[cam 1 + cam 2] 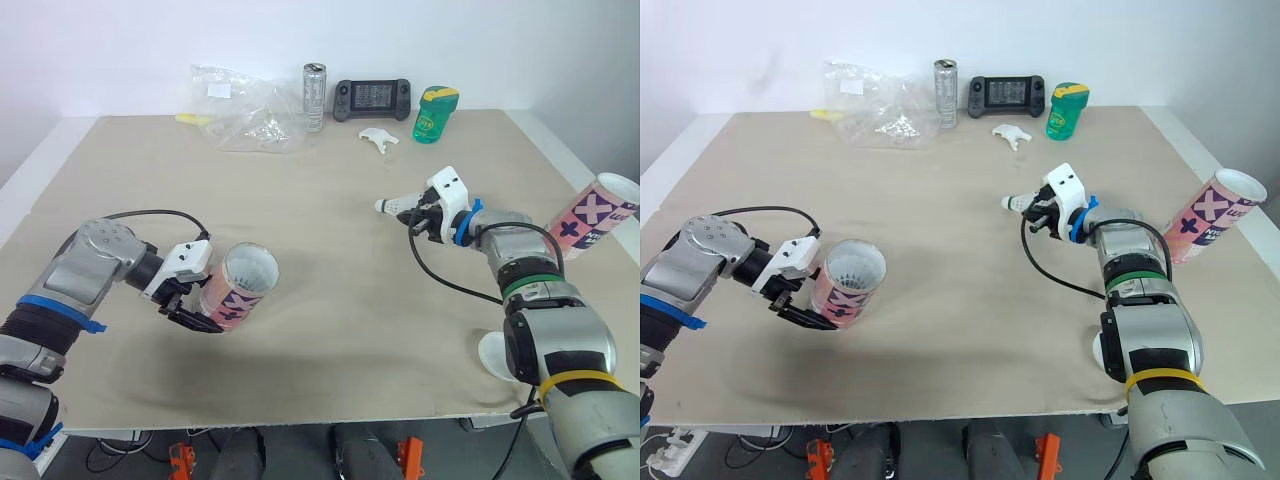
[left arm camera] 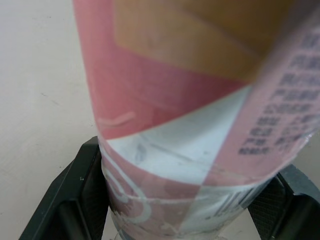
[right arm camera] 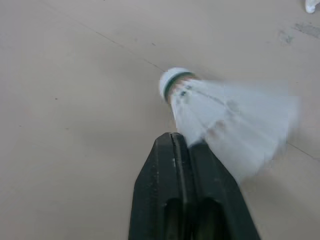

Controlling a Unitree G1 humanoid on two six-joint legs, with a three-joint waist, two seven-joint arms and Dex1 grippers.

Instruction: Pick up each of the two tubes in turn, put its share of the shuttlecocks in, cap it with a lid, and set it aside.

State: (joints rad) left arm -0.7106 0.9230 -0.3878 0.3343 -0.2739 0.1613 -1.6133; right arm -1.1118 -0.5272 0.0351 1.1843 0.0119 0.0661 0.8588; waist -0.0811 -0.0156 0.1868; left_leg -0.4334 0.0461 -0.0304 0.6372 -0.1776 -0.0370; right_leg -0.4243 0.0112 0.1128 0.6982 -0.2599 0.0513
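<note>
Right at the front edge of the table (image 1: pixel 330 385), a white round piece (image 1: pixel 492 356) peeks out beside the right arm. It's a lid, I'd guess, though half of it is hidden. Over on the left, the left gripper (image 1: pixel 195 305) has both fingers clamped on the lower body of a pink-patterned tube (image 1: pixel 240 285), which is tilted with its open mouth turned up and toward the middle. Well apart from it, the right gripper (image 1: pixel 428 215) is pinched closed on a shuttlecock (image 1: pixel 397 206), holding it by the feather skirt with the cork tip pointing out toward the left. The second tube (image 1: pixel 597 212) stands at the table's right edge. Along the back sit a plastic bag (image 1: pixel 245 110), a can (image 1: pixel 315 97), a game console (image 1: pixel 372 96) and a green bottle (image 1: pixel 436 114). So the step, as I read it, is loading. To do it well, lead with the cork, line it up with the tube's axis, and tip the mouth toward the incoming hand so the feathers don't snag the rim. That hold on the feathers looks slight, so go slowly and let go only once the cork is past the rim.
</note>
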